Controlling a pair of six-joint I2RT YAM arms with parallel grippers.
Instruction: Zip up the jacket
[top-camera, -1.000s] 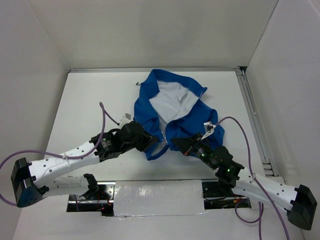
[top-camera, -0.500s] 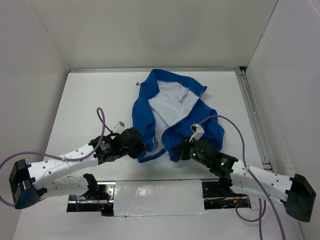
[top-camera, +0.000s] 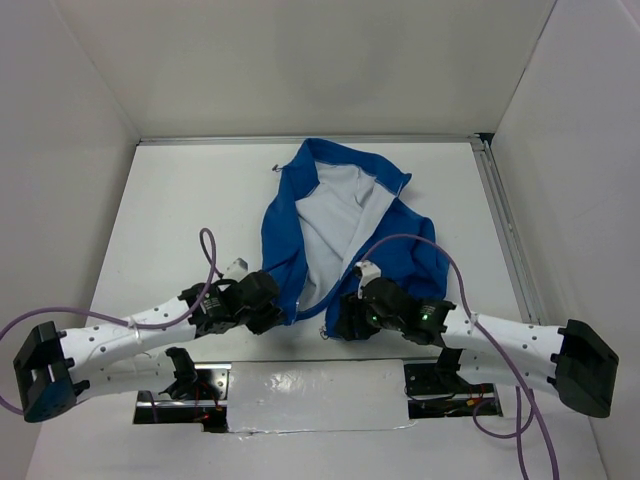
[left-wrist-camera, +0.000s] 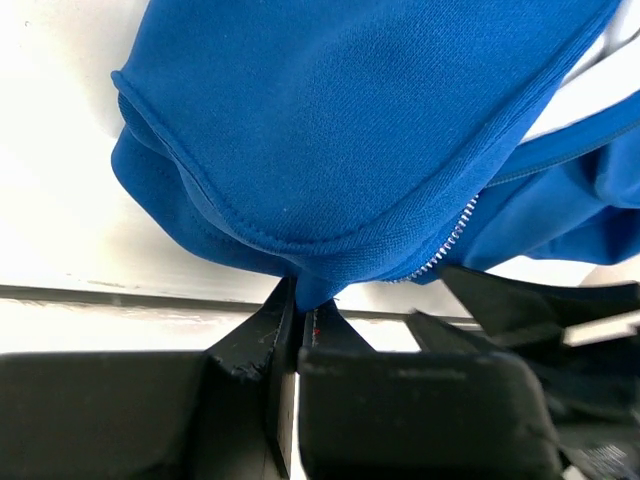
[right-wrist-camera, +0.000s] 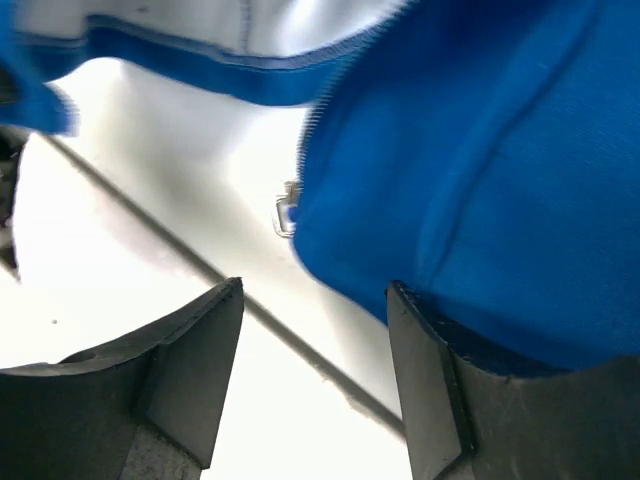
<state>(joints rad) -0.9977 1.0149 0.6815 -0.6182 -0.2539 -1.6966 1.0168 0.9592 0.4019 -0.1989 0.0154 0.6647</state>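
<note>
1. As the top external view shows, the jacket (top-camera: 340, 215) lies open on the table (top-camera: 170, 220), with its collar toward the far edge, its white lining facing up and its hem close to the middle of the near edge.
2. In the same view the left gripper (top-camera: 283, 312) and the right gripper (top-camera: 340, 322) meet the hem from opposite sides. Whether their fingers are together or apart is not clear from above.
3. The left wrist view shows it for the left gripper: its fingers are pressed together, pinching a fold of the blue hem. A row of zipper teeth (left-wrist-camera: 452, 238) runs along the panel edge just beside the pinch.
4. The right wrist view shows the right gripper with its fingers spread apart and nothing between them. Blue fabric lies beyond one finger. A small metal zipper pull (right-wrist-camera: 287, 212), blurred, sits at the fabric's corner above the gap.
</note>
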